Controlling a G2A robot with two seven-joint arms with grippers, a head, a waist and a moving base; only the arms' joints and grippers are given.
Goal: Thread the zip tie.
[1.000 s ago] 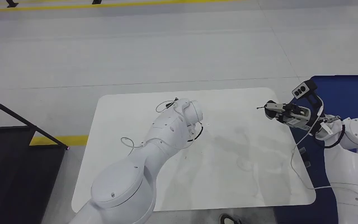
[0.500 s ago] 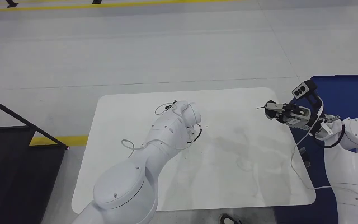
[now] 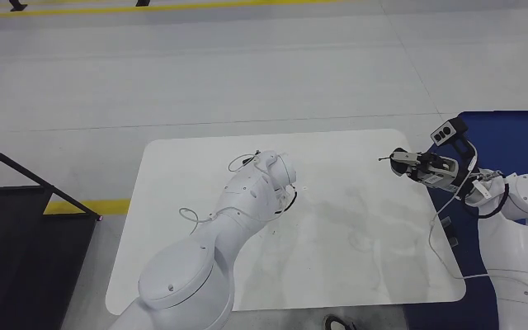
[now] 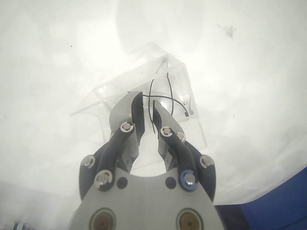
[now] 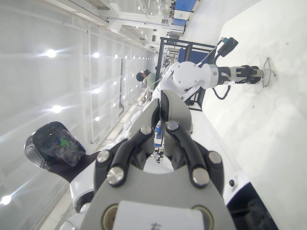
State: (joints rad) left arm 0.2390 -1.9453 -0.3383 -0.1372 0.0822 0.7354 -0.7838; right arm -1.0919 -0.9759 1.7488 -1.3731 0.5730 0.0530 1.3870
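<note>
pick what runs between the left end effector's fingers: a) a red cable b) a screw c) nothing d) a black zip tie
d: a thin black zip tie runs through the gap of the nearly shut left end effector, above a clear stand.

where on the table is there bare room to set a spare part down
Bare: the table stretch between the left gripper and the right gripper, plus its near right corner. Crowded: at the stand, where zip ties cross by the left gripper.
</note>
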